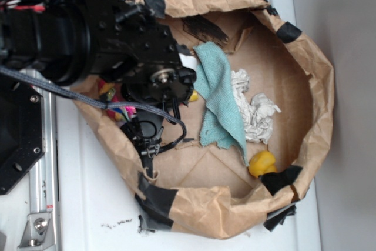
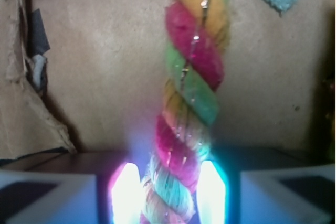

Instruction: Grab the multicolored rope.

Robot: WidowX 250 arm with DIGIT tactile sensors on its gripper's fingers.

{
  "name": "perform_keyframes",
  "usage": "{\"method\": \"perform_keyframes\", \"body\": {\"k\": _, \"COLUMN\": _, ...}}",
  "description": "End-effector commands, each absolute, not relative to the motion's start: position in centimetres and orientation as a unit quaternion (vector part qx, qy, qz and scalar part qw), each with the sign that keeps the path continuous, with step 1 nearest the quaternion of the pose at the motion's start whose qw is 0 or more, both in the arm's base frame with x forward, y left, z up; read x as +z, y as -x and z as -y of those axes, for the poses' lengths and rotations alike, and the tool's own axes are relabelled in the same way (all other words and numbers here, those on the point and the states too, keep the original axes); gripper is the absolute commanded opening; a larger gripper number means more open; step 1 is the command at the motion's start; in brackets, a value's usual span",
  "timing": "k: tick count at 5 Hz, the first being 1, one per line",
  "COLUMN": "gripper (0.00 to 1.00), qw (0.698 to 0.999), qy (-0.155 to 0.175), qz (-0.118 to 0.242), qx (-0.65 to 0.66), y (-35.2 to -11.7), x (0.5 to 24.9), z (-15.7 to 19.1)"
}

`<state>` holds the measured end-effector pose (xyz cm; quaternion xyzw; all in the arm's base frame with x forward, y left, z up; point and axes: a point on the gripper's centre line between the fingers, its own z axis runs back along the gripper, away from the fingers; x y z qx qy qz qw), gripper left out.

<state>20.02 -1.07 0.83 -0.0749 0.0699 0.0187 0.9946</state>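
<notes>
The multicolored rope [image 2: 191, 66], twisted from pink, yellow and green strands, runs straight up the wrist view from between my glowing fingertips. My gripper [image 2: 168, 192] is shut on its near part, and both pads touch the rope's sides. In the exterior view the gripper [image 1: 148, 154] points down onto the brown floor at the left of the paper bag. Only a few pink and yellow bits of the rope [image 1: 117, 110] show beside the black arm, which hides the remainder.
The brown paper bag [image 1: 317, 86] has raised crumpled walls patched with black tape. A teal cloth [image 1: 217, 95] lies in its middle, a crumpled white cloth [image 1: 255, 113] to the right, and a small yellow toy [image 1: 262, 163] at the lower right.
</notes>
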Motion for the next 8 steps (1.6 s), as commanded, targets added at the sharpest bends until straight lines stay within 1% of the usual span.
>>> {"method": "perform_keyframes", "body": {"k": 1, "gripper": 0.00, "qw": 0.995, "qy": 0.067, "qz": -0.076, "qx": 0.006, "y": -18.9, "x": -1.0, "z": 1.9}}
{"method": "perform_keyframes", "body": {"k": 2, "gripper": 0.00, "qw": 0.997, "qy": 0.053, "qz": -0.054, "qx": 0.025, "y": -20.2, "x": 0.9, "z": 1.2}}
{"method": "perform_keyframes", "body": {"k": 3, "gripper": 0.00, "qw": 0.997, "qy": 0.054, "qz": -0.022, "qx": 0.045, "y": -22.5, "x": 4.6, "z": 0.5}}
{"method": "perform_keyframes", "body": {"k": 4, "gripper": 0.00, "qw": 0.996, "qy": 0.048, "qz": 0.004, "qx": 0.072, "y": -25.1, "x": 9.7, "z": -0.2}}
{"method": "perform_keyframes", "body": {"k": 5, "gripper": 0.00, "qw": 0.996, "qy": 0.044, "qz": 0.025, "qx": 0.068, "y": -26.6, "x": 13.8, "z": 0.1}}
{"method": "perform_keyframes", "body": {"k": 6, "gripper": 0.00, "qw": 0.998, "qy": 0.033, "qz": 0.029, "qx": 0.055, "y": -26.3, "x": 14.8, "z": 0.8}}
{"method": "perform_keyframes", "body": {"k": 7, "gripper": 0.00, "qw": 0.998, "qy": 0.019, "qz": 0.026, "qx": 0.058, "y": -25.3, "x": 15.0, "z": 0.8}}
{"method": "perform_keyframes", "body": {"k": 8, "gripper": 0.00, "qw": 0.992, "qy": 0.040, "qz": 0.080, "qx": 0.087, "y": -24.2, "x": 15.1, "z": 0.4}}
